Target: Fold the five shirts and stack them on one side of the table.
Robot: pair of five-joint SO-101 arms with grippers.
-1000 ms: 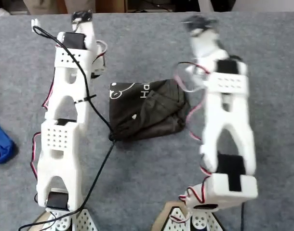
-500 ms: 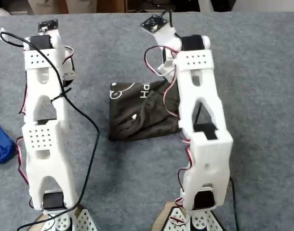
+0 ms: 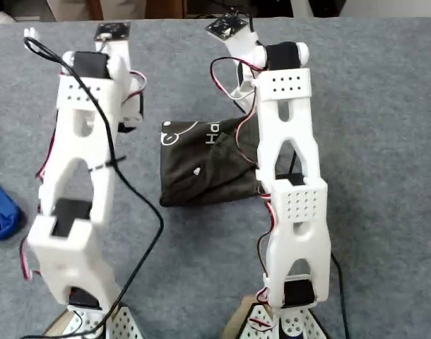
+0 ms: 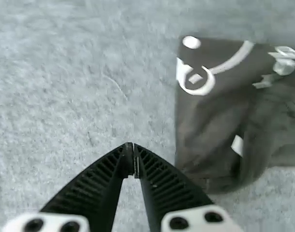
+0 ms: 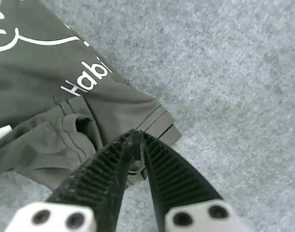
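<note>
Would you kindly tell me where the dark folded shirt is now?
In the high view, the dark shirt lies mid-table between the left arm and the right arm.

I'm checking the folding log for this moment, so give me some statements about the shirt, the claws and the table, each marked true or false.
1. The dark shirt lies on the grey table with white print showing. True.
2. The left claw is shut over bare table beside the shirt. True.
3. The right claw is wide open. False: it is shut, with its tips over the shirt's hem.
4. The shirt tops a stack of five. False: it lies by itself in the middle of the table.
5. A blue cloth lies on the dark shirt. False: it lies apart from the shirt, at the table's edge.
</note>
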